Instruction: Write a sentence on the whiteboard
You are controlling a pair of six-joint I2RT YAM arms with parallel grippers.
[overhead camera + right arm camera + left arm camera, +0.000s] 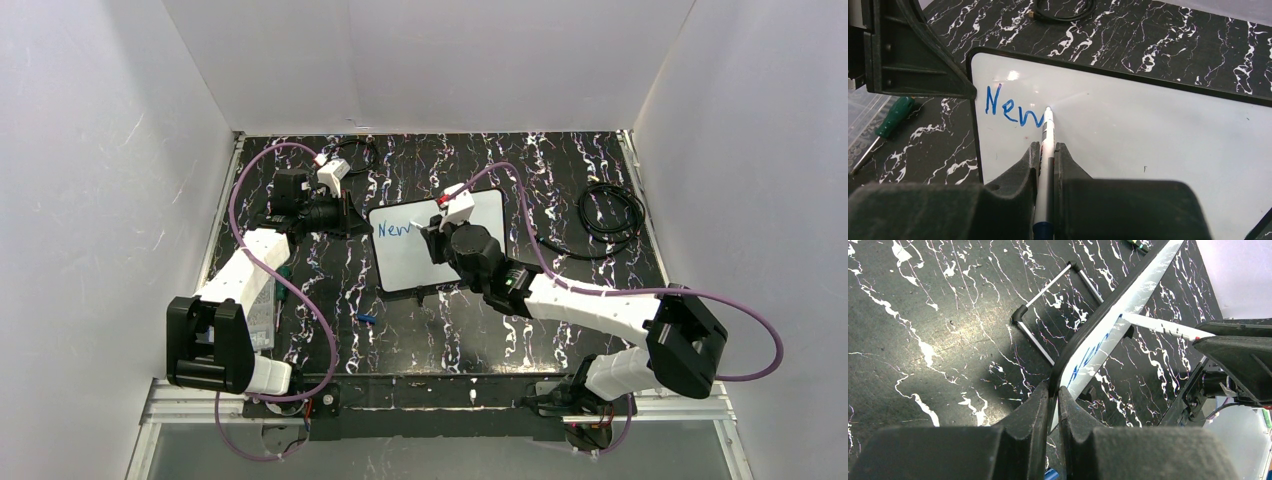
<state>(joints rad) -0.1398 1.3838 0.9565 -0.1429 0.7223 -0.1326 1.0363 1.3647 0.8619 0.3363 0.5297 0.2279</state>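
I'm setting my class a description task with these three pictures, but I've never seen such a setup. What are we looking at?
Two robot arms stand at a black marbled table. One picture looks down from above; the other two come from a camera on each wrist. The left arm has its jaws shut on the edge of the whiteboard. The right arm has its jaws shut on a marker, its tip at the board; the sentence so far reads "New". A coiled cable and a green-handled screwdriver lie nearby.

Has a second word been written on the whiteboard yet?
No: the whiteboard carries only the blue word "New", with the marker tip at its last letter.
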